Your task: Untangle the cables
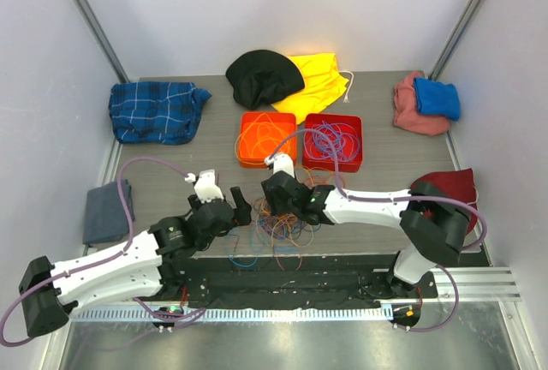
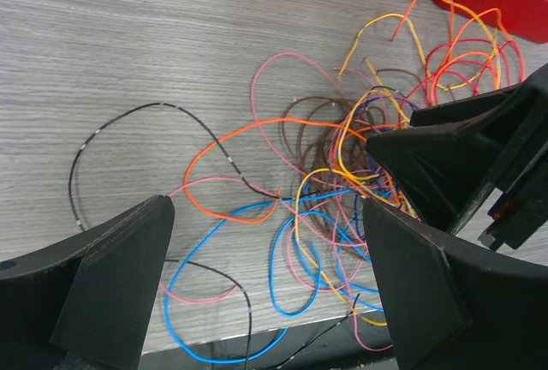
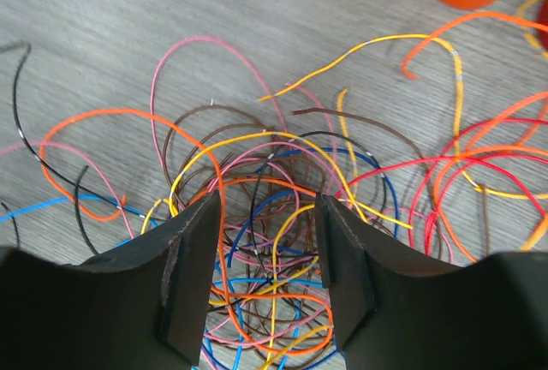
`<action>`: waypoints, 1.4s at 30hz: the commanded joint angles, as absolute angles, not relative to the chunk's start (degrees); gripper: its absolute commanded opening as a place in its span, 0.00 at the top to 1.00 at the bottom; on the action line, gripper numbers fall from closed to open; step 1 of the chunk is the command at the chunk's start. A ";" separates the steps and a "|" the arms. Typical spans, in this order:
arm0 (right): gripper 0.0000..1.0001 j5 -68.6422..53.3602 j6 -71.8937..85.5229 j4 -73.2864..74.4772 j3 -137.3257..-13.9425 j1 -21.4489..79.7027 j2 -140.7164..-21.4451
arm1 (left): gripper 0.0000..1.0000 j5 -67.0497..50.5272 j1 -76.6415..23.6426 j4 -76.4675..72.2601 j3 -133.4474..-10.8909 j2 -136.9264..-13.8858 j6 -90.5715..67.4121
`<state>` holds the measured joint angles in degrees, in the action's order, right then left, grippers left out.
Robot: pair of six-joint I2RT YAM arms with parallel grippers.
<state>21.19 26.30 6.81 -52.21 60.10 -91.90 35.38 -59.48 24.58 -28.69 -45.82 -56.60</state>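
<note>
From above, the cables (image 1: 282, 226) lie tangled on the surface (image 1: 163, 183), with the left claw (image 1: 240, 209) and the right claw (image 1: 276, 204) on either side of them. The left wrist view shows the left claw wide open and empty. The right wrist view shows the right claw half open over the tangle, gripping nothing.

Cables (image 1: 287, 231) lie before the bins (image 1: 243, 144)

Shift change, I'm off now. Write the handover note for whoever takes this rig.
Left gripper: open, empty, to the left of the tangle.
Right gripper: jaws apart above the tangle's middle, nothing visibly gripped.
Cables: most are knotted together on the table between the arms.
Done: orange ones lie in the orange bin, blue and purple ones in the red bin.
Left: separate the remaining pile.
</note>
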 commanded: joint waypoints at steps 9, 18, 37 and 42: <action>0.47 39.19 33.49 11.77 -47.20 60.29 -67.43 | 0.44 17.50 -46.15 7.31 -37.08 -68.80 -43.95; 0.47 39.90 35.24 16.43 -42.19 60.38 -55.90 | 0.35 14.58 -45.70 3.95 -43.59 -78.57 -44.12; 0.47 39.82 34.28 15.65 -38.67 60.38 -53.26 | 0.50 8.61 -45.70 0.26 -39.20 -81.21 -43.95; 0.47 39.55 34.45 15.29 -38.85 60.38 -54.14 | 0.66 9.31 -45.70 0.18 -39.11 -81.91 -43.33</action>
<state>37.89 34.04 17.61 -38.54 60.16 -54.02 9.52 -45.82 2.83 -39.00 -81.82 -44.31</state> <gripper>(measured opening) 0.528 0.413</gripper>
